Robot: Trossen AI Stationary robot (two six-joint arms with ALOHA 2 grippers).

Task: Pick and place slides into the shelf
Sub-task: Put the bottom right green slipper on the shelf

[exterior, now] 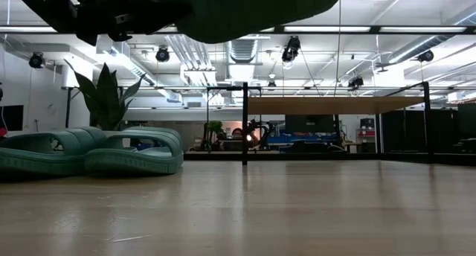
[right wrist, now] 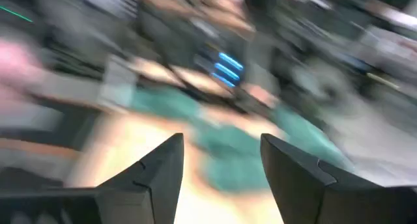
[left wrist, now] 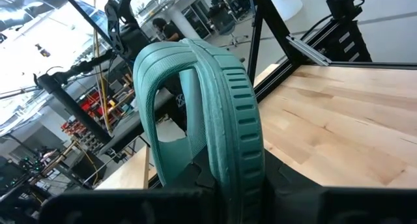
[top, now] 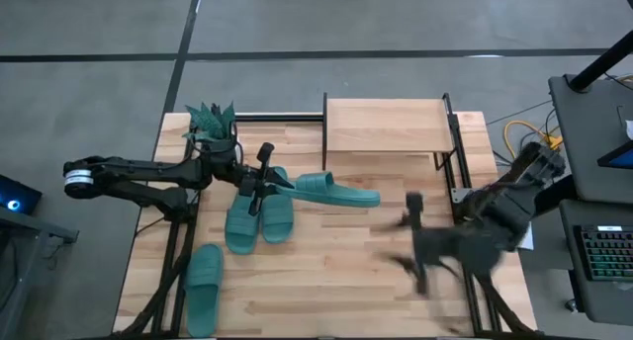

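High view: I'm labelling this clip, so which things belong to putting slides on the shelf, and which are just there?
Job:
- held slide, lifted in the shut left gripper
- two slides side by side on the table
- lone slide near the front edge
- shelf
- right gripper, open, empty

Just there:
- potted plant
- keyboard off the table

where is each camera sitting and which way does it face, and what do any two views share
High view: above the table, looking straight down; both arms, shelf, three slides on the table.
Low view: at tabletop height, facing the room; left arm and lifted slide overhead.
Left wrist view: on the left arm, past the left gripper, shut on the lifted slide.
Right wrist view: on the right arm, past the open right gripper, blurred.
Shared: high, low and left wrist views show the lifted slide.
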